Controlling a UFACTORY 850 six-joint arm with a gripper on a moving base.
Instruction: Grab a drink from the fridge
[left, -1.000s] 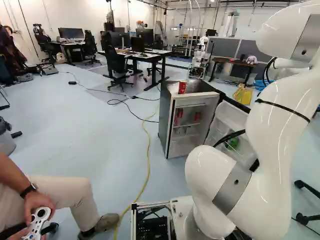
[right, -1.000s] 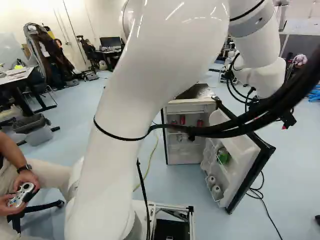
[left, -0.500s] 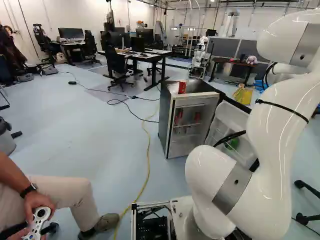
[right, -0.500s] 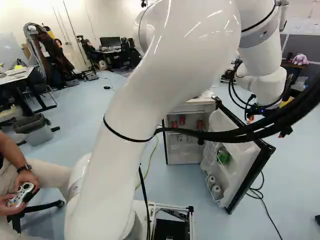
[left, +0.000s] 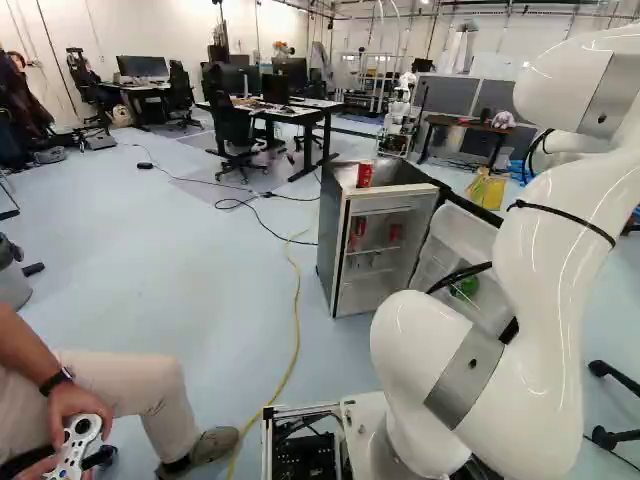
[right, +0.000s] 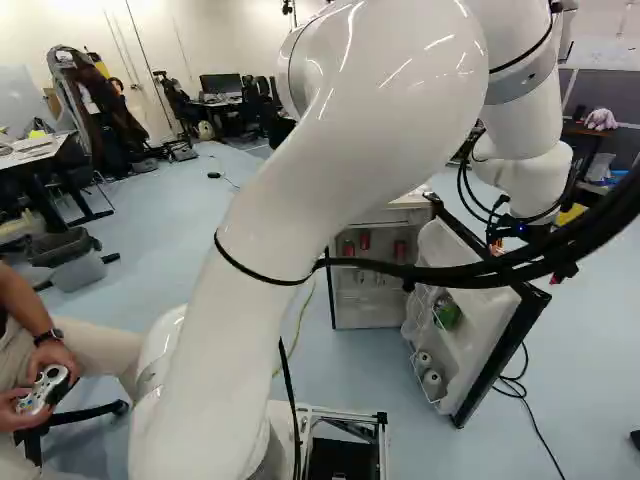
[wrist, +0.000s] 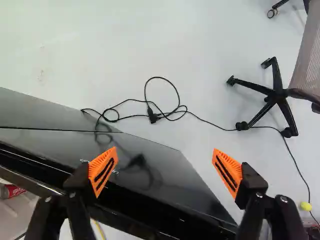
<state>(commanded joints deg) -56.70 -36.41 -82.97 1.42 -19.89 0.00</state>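
Note:
In the right base view my gripper hangs above and beside the open fridge door, partly behind black cables. Seen from the wrist, the gripper stands open with nothing between its fingers; the door's glossy black outer face lies beneath and beside it. The fridge has a red can on top. Red cans stand on its inner shelf, with paler ones below. The door's racks hold a green item and pale cans. A red can also shows past the door's edge.
A black cable lies on the floor near the door, by an office chair. A yellow cable runs along the floor left of the fridge. A seated person with a controller is close at the left. Desks stand farther back.
In the right base view my arm's elbow has shifted right and the wrist has come slightly lower beside the door. The base, the fridge and the cans have stayed put.

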